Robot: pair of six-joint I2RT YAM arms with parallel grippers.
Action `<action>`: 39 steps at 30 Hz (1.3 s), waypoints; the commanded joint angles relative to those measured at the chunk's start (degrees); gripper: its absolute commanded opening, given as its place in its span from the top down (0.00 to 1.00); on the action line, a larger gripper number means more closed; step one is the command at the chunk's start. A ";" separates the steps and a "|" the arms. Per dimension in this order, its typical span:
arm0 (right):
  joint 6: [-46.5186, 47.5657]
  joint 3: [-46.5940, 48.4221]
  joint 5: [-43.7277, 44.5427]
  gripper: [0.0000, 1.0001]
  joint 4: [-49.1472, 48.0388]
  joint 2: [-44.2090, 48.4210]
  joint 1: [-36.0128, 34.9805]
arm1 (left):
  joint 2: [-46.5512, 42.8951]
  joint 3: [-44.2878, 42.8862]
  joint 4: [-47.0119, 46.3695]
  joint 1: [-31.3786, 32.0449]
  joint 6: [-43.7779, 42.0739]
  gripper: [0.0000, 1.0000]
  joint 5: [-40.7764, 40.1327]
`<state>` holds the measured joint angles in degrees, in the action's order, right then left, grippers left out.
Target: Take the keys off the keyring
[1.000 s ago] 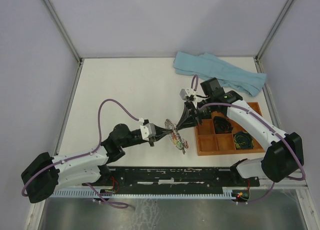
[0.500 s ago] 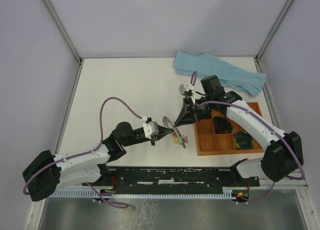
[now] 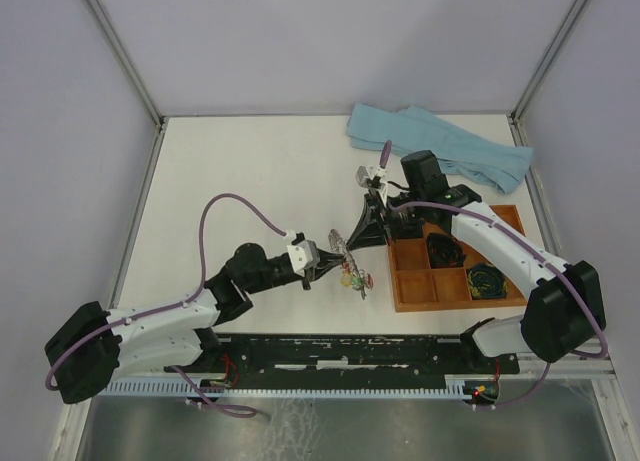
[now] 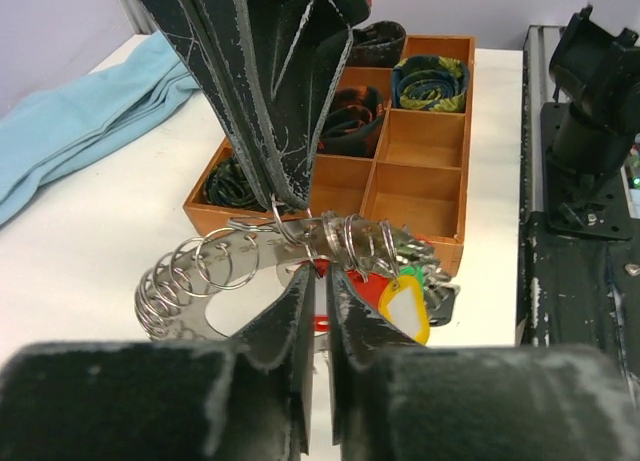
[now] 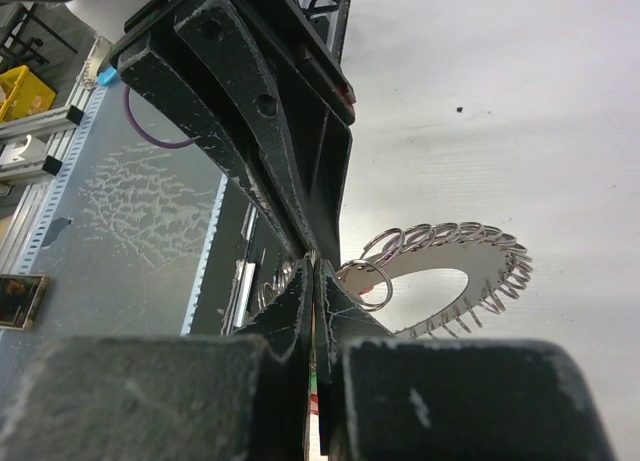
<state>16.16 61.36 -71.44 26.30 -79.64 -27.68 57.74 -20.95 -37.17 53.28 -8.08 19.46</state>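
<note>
Jaws of the right gripper (image 4: 285,196) pinch the looped rim of the keyring (image 4: 215,281), held well above the table (image 4: 90,241) beside the tray (image 4: 467,121), while the left gripper's (image 4: 320,281) are all but closed at the keys (image 4: 405,306) hanging below: light, stiff, slippery pieces, probably best gripped by their plastic heads.

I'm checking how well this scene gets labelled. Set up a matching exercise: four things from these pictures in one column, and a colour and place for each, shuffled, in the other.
Things:
1. cloth
2. tray
3. keyring
4. cable

Descriptions:
A. silvery, at the tips of the left end effector and the right end effector
B. purple, arching over the left arm
C. light blue, crumpled at the far right
D. orange-brown, divided into compartments, under the right arm

Pairs: 1-C; 2-D; 3-A; 4-B
</note>
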 commanded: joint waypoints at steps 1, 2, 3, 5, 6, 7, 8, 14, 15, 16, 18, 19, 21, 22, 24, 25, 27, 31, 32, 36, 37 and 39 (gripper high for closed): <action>-0.37 0.96 -1.79 0.99 -3.97 0.55 0.26 | -3.25 1.17 -3.14 0.55 2.22 0.78 -2.52; 0.38 1.22 -2.02 0.99 -3.18 0.60 0.19 | -4.51 2.00 -4.11 0.54 2.74 0.72 -2.95; 1.45 1.48 -2.19 0.99 -1.93 0.62 0.24 | -5.88 2.91 -4.91 0.59 3.22 0.67 -3.73; 3.45 1.81 -2.62 0.99 -0.30 0.65 0.22 | -9.52 4.90 -5.80 0.49 4.20 0.60 -5.54; 4.21 1.97 -2.91 0.99 0.36 0.77 0.21 | -11.14 5.64 -6.05 0.48 4.41 0.58 -6.10; 4.94 2.11 -3.07 0.99 1.04 0.79 0.25 | -12.50 6.29 -6.21 0.44 4.65 0.57 -6.55; 5.60 2.33 -3.21 0.99 1.64 0.87 0.18 | -13.82 6.87 -6.43 0.39 4.96 0.57 -6.84; 9.67 2.88 -4.11 0.99 5.13 1.13 -0.09 | -15.12 6.21 -7.93 0.15 8.38 0.71 -6.96; 10.10 2.95 -4.21 0.99 5.49 1.13 -0.16 | -14.03 5.62 -8.39 0.16 8.87 0.76 -6.46; 10.48 3.05 -4.19 0.99 5.77 1.21 -0.22 | -12.75 4.87 -8.89 0.11 9.40 0.78 -5.59; 10.89 3.10 -4.23 0.99 6.20 1.22 -0.29 | -9.52 3.68 -10.82 0.09 10.43 0.79 -3.58; 11.14 3.12 -4.17 0.99 6.28 1.29 -0.27 | -8.11 3.26 -11.84 0.08 10.94 0.79 -2.75; 11.49 3.25 -4.23 0.99 6.79 1.42 -0.31 | -5.64 2.50 -13.46 0.14 11.72 0.79 -1.47; 11.78 3.36 -4.21 0.99 7.02 1.44 -0.27 | -4.69 2.23 -14.27 0.11 12.06 0.79 -1.03; 12.28 3.45 -4.18 0.99 7.36 1.49 -0.31 | -3.00 1.95 -15.72 0.12 12.61 0.78 -0.33; 12.38 3.44 -4.23 0.99 7.56 1.48 -0.27 | -2.31 1.70 -15.97 0.08 12.87 0.78 -0.24; 12.60 3.56 -4.29 0.99 7.77 1.45 -0.27 | -1.51 1.34 -15.92 0.11 12.91 0.78 -0.50; 12.80 3.66 -4.41 0.99 8.07 1.45 -0.37 | -0.10 0.84 -16.09 0.09 12.91 0.77 -0.83; 12.88 3.64 -4.39 0.99 8.06 1.49 -0.41 | 0.31 0.59 -16.09 0.12 12.87 0.77 -0.75; 12.84 3.69 -4.41 0.99 8.12 1.50 -0.38 | 2.01 0.00 -16.22 0.10 12.94 0.77 -0.36; 12.84 3.70 -4.41 0.99 8.15 1.46 -0.41 | 2.46 0.01 -16.33 0.11 12.99 0.77 -0.24; 12.88 3.73 -4.50 0.99 8.15 1.44 -0.42 | 3.02 -0.13 -16.38 0.08 13.06 0.77 -0.05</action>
<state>28.38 61.71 -72.10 35.24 -79.64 -27.75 59.66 -18.72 -49.84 53.43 3.44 18.35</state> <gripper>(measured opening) 0.013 0.232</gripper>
